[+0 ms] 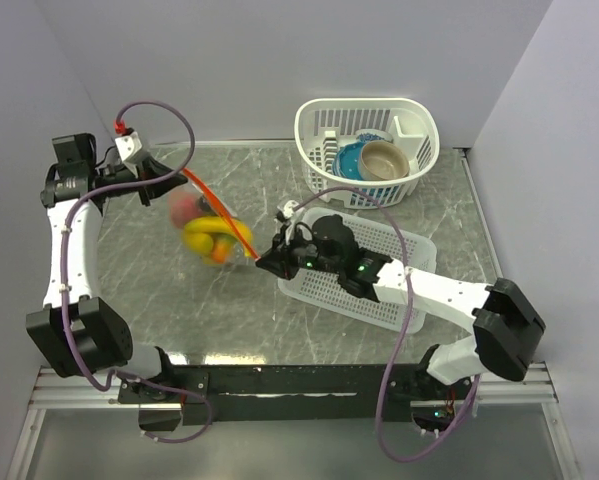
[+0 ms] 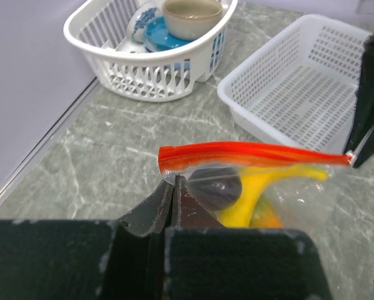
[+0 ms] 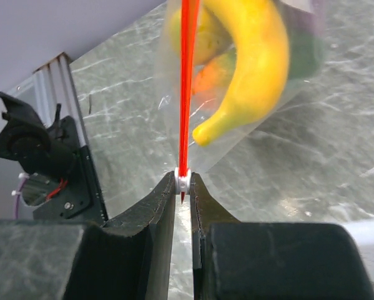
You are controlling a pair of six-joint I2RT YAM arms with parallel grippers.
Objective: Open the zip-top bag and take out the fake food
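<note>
- Left gripper (image 2: 172,189) pinches the zip-top bag (image 2: 255,164) by its corner; purple piece (image 2: 216,187) clear in left wrist view, blurred from above.
- Right gripper (image 3: 183,183) clamps the zipper end (image 3: 183,177); banana (image 3: 255,69) at 1 o'clock.

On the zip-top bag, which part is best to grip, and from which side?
Probably the red zipper strip of the zip-top bag, at its two ends, approached end-on: it is stretched straight, while the film below sags under the fake food.

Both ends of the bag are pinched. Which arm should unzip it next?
Right, likely. The right pincer is shut on the white slider at the end of the zipper strip and can drag it along. The left pincer just clamps a corner of the zip-top bag, anchoring it.
</note>
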